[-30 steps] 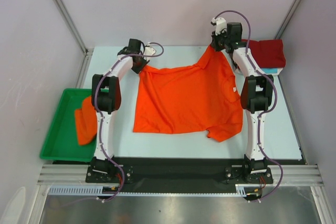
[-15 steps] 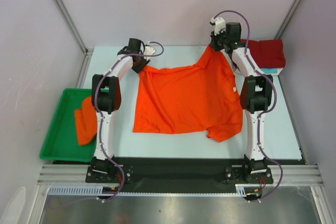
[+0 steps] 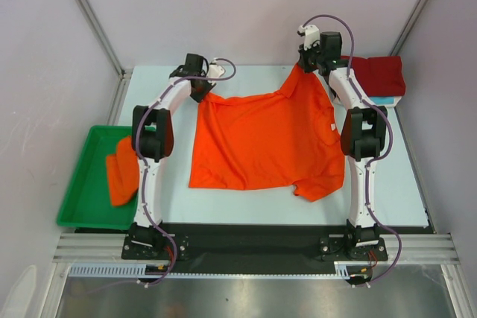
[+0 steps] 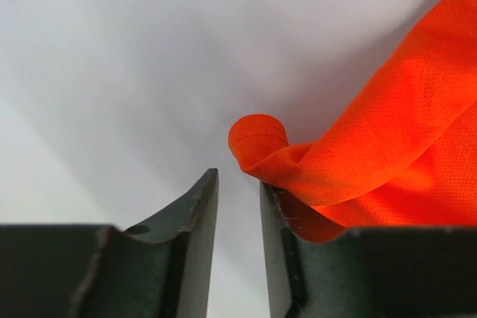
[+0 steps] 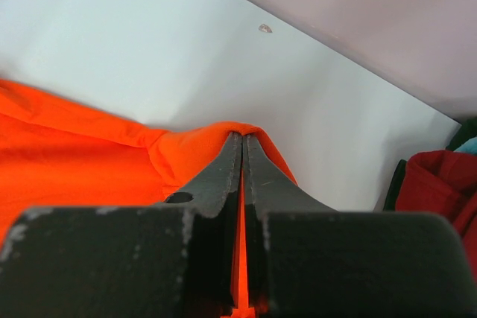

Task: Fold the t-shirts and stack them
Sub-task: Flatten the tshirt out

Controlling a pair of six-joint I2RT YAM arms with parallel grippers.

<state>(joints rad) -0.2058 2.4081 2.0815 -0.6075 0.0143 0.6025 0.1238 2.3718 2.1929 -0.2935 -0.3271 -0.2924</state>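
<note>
A bright orange t-shirt lies spread across the middle of the table, one sleeve bunched at the near right. My right gripper is shut on its far right corner and holds that corner raised; the wrist view shows cloth pinched between the closed jaws. My left gripper is at the shirt's far left corner. In the left wrist view its jaws stand slightly apart with nothing between them, and the rolled cloth corner lies just beyond and beside the right finger.
A folded dark red t-shirt lies on a turquoise one at the far right; it also shows in the right wrist view. A green tray off the left edge holds another orange t-shirt. Walls close in behind.
My left gripper has shifted slightly to the right at the shirt's far left corner. The right gripper and the shirt have stayed put.
</note>
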